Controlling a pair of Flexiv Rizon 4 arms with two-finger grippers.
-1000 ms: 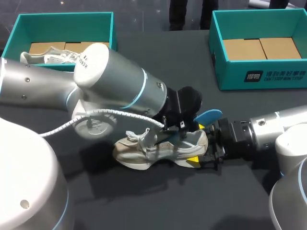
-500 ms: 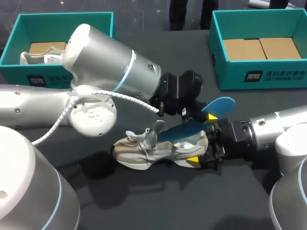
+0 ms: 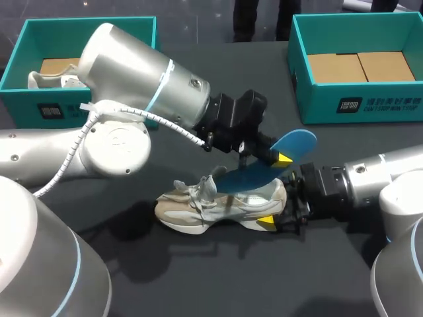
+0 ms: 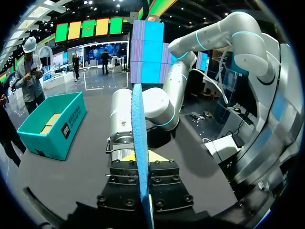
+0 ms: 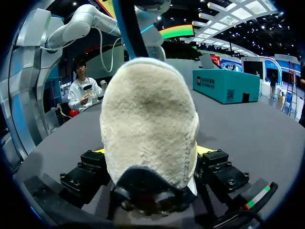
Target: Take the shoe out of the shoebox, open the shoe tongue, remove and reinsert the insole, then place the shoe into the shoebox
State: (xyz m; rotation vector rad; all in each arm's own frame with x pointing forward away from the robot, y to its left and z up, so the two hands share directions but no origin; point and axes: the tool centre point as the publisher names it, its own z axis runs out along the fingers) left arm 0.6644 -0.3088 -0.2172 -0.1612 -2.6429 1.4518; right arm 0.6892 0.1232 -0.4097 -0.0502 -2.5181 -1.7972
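Note:
A beige and white shoe [image 3: 211,206] stands on its sole on the dark table, heel toward my right arm. My right gripper [image 3: 276,198] is shut on the heel; in the right wrist view the fleecy heel [image 5: 147,124] fills the gap between the fingers of that gripper [image 5: 152,160]. My left gripper [image 3: 272,157] hangs just above the heel, shut on the blue insole [image 3: 297,142]. The insole slants upward, its lower end at the shoe's opening. In the left wrist view the insole [image 4: 139,133] stands edge-on, clamped in the left gripper [image 4: 142,167].
A teal shoebox [image 3: 396,105] with a cardboard floor stands at the back right. Another teal box [image 3: 26,39] at the back left holds a second white shoe [image 3: 49,80]. My bulky left arm [image 3: 132,86] spans the table's left middle.
My left gripper has risen with the insole. The left arm has swung upward. The right gripper and the shoe have stayed put.

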